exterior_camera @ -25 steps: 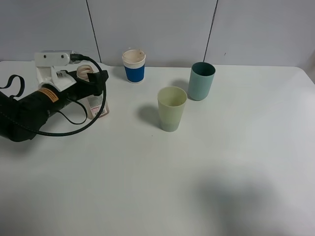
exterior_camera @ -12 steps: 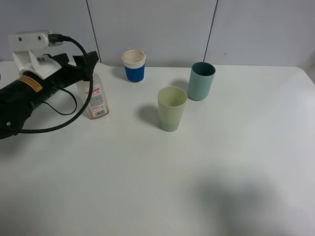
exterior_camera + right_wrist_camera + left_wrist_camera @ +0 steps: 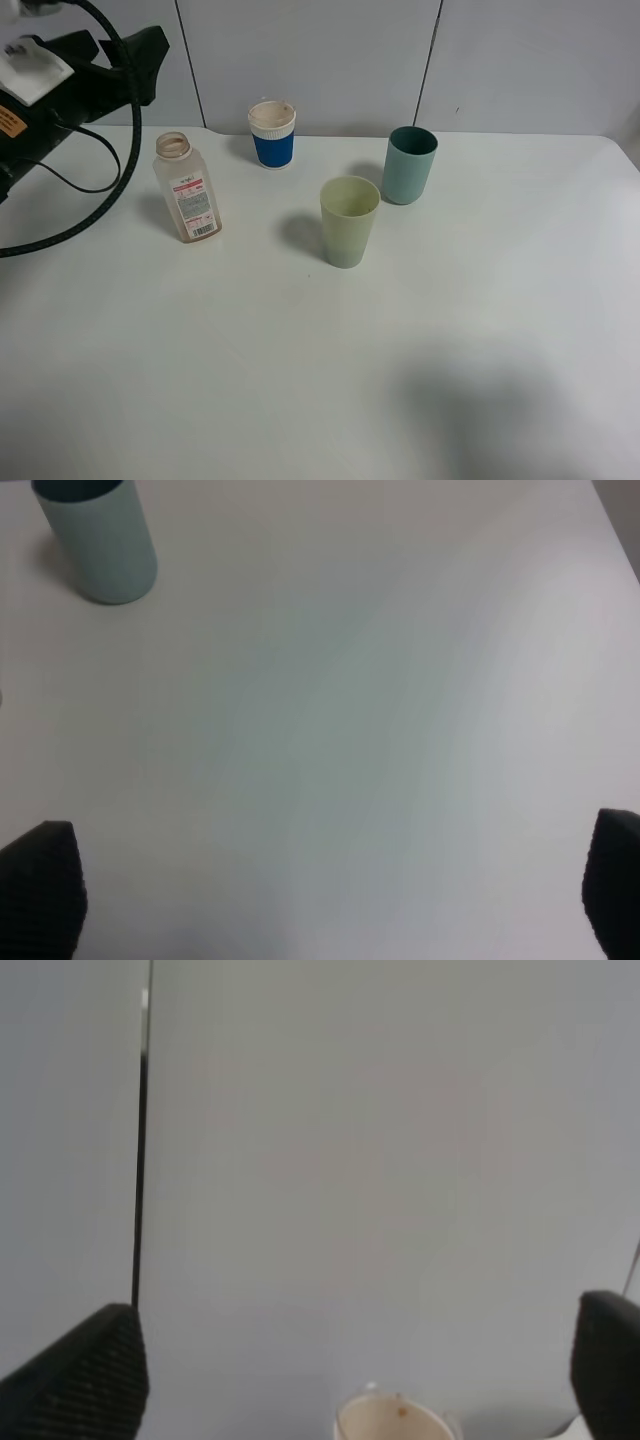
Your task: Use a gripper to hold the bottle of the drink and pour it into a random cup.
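The bottle (image 3: 187,199) stands upright and uncapped on the table's left side, with nothing touching it. It looks clear, and the drink does not show in any view. The pale yellow-green cup (image 3: 349,221) stands near the middle, right of the bottle. My left gripper (image 3: 135,62) hangs open, high above and to the left of the bottle. In the left wrist view its black fingertips (image 3: 92,1380) sit wide apart with the wall and a cup's rim between them. My right gripper (image 3: 325,885) is open over bare table, and it does not show in the exterior high view.
A short blue-and-white cup (image 3: 272,134) stands at the back by the wall, and its rim (image 3: 390,1421) also shows in the left wrist view. A teal tumbler (image 3: 410,164) stands behind and right of the cup and appears in the right wrist view as the tumbler (image 3: 96,538). The left arm's black cable (image 3: 110,190) loops down beside the bottle.
My left gripper has let go of the bottle and risen up and back to the left, away from it. The bottle is left standing upright by itself.
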{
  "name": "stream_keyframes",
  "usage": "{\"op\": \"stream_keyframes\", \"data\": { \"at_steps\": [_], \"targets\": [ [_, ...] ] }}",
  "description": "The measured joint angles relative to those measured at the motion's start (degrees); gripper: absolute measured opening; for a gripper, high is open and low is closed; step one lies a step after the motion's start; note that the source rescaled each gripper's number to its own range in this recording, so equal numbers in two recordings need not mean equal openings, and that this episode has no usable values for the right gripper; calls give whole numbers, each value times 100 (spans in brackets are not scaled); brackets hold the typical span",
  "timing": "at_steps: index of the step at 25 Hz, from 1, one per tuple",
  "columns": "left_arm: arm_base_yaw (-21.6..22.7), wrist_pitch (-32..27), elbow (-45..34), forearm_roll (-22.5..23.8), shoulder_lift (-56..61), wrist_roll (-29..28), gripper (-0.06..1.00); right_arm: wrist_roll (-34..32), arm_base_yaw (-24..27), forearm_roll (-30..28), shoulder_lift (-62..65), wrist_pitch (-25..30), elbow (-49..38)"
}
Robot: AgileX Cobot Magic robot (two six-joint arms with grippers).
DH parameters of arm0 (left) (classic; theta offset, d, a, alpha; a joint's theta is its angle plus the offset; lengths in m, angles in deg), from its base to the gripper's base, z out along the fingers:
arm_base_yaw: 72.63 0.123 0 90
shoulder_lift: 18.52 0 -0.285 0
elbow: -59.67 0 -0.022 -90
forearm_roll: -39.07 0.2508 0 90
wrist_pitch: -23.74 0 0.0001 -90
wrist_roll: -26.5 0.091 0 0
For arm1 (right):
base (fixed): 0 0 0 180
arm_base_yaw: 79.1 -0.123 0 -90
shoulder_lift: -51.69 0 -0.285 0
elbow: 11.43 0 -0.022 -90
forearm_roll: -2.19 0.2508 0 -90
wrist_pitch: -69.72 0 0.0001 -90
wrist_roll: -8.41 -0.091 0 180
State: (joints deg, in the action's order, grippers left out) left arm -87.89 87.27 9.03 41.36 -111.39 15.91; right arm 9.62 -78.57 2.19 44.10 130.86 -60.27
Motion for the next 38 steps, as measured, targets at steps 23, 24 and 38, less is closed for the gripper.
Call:
{"op": "stream_keyframes", "data": {
  "at_steps": [23, 24, 38],
  "targets": [
    [445, -3911, -360, 186, 3956, 57, 90, -5, 0, 0, 0, 0, 0],
    [445, -4100, -375, 186, 4129, 57, 90, -5, 0, 0, 0, 0, 0],
    [445, -6856, -486, 186, 6350, 57, 90, -5, 0, 0, 0, 0, 0]
  ]
}}
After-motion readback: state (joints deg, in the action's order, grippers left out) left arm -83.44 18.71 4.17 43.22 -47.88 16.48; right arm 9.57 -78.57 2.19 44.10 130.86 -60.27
